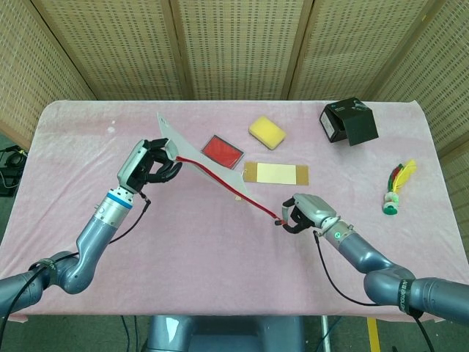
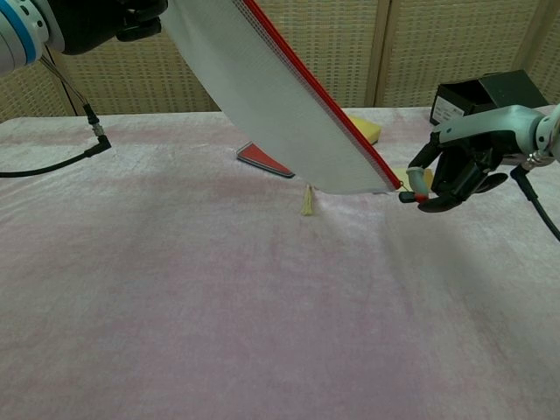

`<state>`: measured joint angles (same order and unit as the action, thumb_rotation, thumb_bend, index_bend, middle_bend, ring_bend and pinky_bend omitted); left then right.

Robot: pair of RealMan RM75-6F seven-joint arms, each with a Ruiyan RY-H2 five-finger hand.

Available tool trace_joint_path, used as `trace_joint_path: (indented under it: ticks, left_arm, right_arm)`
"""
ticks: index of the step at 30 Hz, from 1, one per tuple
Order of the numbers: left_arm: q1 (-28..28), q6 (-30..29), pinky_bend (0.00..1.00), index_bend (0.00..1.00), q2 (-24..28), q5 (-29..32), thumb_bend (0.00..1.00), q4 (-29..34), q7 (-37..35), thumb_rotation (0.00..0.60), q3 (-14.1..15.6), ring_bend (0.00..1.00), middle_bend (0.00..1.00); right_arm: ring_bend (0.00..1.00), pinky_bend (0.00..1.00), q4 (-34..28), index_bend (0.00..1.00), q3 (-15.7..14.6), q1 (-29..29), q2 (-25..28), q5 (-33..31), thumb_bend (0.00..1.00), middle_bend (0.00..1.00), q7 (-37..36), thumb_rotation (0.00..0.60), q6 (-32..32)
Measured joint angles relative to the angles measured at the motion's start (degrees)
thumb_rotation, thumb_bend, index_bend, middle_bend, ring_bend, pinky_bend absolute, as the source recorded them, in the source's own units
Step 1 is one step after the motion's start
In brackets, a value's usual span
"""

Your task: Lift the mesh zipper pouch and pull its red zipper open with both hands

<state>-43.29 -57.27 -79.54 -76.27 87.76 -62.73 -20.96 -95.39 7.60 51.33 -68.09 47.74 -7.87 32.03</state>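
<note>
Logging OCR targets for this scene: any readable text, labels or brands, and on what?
No text can be read in either view.
Black box: a white label on its side, print too small to read.
Mesh zipper pouch, red card, yellow sponge, shuttlecock: no text visible.
</note>
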Motion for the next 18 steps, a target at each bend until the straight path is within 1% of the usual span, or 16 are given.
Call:
trace_joint_path:
  ticks: [2,3,4,5,6,7,8,9,10,11,12,13,14,16,18]
  left_arm:
    - [0.09,-0.07,0.90,0.78,-0.02,-0.08,0.76,-0.04,-0.03,0.600,0.06,0.78,0.92]
    - [0.10,-0.08,0.90,0.74,-0.02,-0.20,0.68,-0.05,-0.02,0.600,0.13,0.78,0.92]
    - [0.10,-0.02,0.90,0.64,0.02,-0.48,0.51,-0.06,0.00,0.600,0.29,0.78,0.92]
    - [0.09,0.02,0.90,0.54,0.07,-0.74,0.36,-0.07,-0.02,0.600,0.42,0.78,0.92]
    - [0.09,0.07,0.90,0.37,0.16,-1.07,0.16,-0.08,-0.09,0.600,0.56,0.78,0.92]
    - [0.07,0.14,0.90,0.24,0.34,-1.68,0.08,-0.12,-0.06,0.600,0.86,0.78,0.92]
    - [0.06,0.16,0.89,0.10,0.50,-2.25,0.01,-0.16,0.09,0.600,1.13,0.78,0.92]
    - [0.05,0.13,0.89,0.02,0.66,-2.86,0.00,-0.21,0.33,0.600,1.43,0.78,0.92]
    - [0.05,0.06,0.89,0.00,0.87,-3.53,0.00,-0.28,0.96,0.600,1.76,0.78,0.92]
    - [0.07,-0.02,0.89,0.00,1.04,-3.82,0.00,-0.28,1.68,0.600,1.98,0.78,0.92]
    - [0.12,-0.15,0.89,0.00,1.21,-4.00,0.00,-0.26,2.57,0.600,2.19,0.78,0.92]
    - [0.21,-0.39,0.89,0.00,1.44,-4.19,0.00,-0.17,4.02,0.600,2.45,0.78,0.92]
    - [0.25,-0.56,0.89,0.00,1.67,-4.27,0.00,-0.06,5.29,0.600,2.59,0.78,0.92]
    - [0.41,-0.89,0.89,0.00,2.51,-4.31,0.00,0.51,8.85,0.600,2.84,0.78,0.92]
    - [0.73,-1.28,0.89,0.00,3.45,-4.21,0.00,1.26,12.46,0.600,3.13,0.78,0.92]
  right_arm:
    - [0.90,1.00,-0.05,0.91,0.09,-0.11,0.05,-0.07,0.81,1.00,-0.24,0.600,-0.08]
    - [0.90,1.00,-0.10,0.91,0.18,-0.16,0.08,-0.13,0.81,1.00,-0.45,0.600,-0.16]
    - [0.90,1.00,-0.17,0.90,0.31,-0.23,0.14,-0.16,0.82,1.00,-0.76,0.600,-0.31]
    - [0.90,1.00,-0.27,0.90,0.53,-0.33,0.23,-0.17,0.83,1.00,-1.28,0.600,-0.59]
    - [0.90,1.00,-0.37,0.87,0.74,-0.43,0.32,-0.13,0.84,1.00,-1.78,0.600,-0.91]
    - [0.90,1.00,-0.49,0.84,1.03,-0.56,0.45,-0.02,0.84,1.00,-2.44,0.600,-1.34]
    - [0.89,1.00,-0.64,0.77,1.54,-0.82,0.68,0.37,0.82,0.99,-3.55,0.600,-2.10]
    - [0.89,1.00,-0.74,0.67,2.00,-1.09,0.87,0.89,0.70,0.98,-4.54,0.600,-2.71]
    - [0.88,1.00,-0.85,0.56,2.56,-1.42,1.08,1.58,0.49,0.96,-5.67,0.600,-3.32]
    - [0.87,1.00,-0.99,0.48,3.33,-1.93,1.44,2.82,0.33,0.95,-7.28,0.600,-4.21]
    - [0.86,1.00,-1.07,0.37,3.86,-2.32,1.76,3.96,0.13,0.94,-8.45,0.600,-4.90]
    - [0.86,1.00,-1.14,0.27,4.38,-2.70,2.12,5.24,0.02,0.92,-9.41,0.600,-5.54]
    - [0.86,1.00,-1.23,0.22,5.03,-3.23,2.64,7.06,0.00,0.91,-10.31,0.600,-6.25]
    - [0.85,1.00,-1.44,0.09,5.89,-4.07,3.62,9.86,0.00,0.90,-11.24,0.600,-6.91]
    - [0.85,1.00,-1.90,0.02,6.68,-5.12,5.11,12.86,0.00,0.89,-11.96,0.600,-7.07]
